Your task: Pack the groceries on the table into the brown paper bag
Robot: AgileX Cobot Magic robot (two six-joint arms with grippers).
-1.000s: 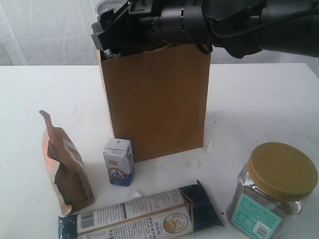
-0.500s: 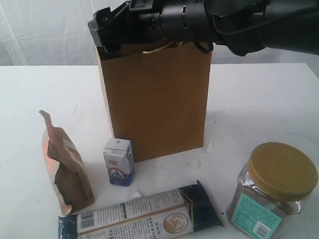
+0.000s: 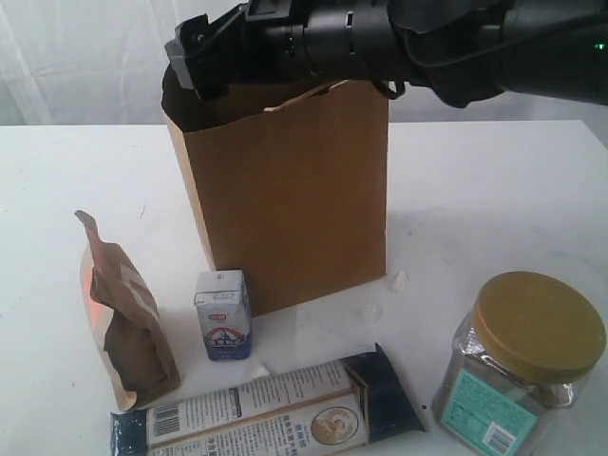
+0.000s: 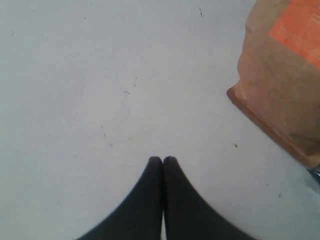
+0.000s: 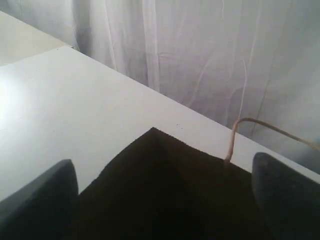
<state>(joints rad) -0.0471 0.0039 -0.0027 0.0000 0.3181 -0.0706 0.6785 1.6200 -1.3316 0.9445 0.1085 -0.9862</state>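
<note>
Tall plain brown kraft paper bag (image 3: 285, 190) open mouth directly beneath right gripper (image 5: 164, 159), jaws spread wide, left gripper (image 4: 162, 161) fingers pressed together above flat white tabletop (image 4: 75, 75), crinkled brown pouch (image 4: 280, 95) just beside it

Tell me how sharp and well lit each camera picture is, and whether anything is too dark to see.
Exterior view: evenly lit, sharp, though the black arm loses detail. Left wrist view: flat light, the shut left gripper a black silhouette. Right wrist view: inside the bag all is black, the open right gripper blurred.
</note>
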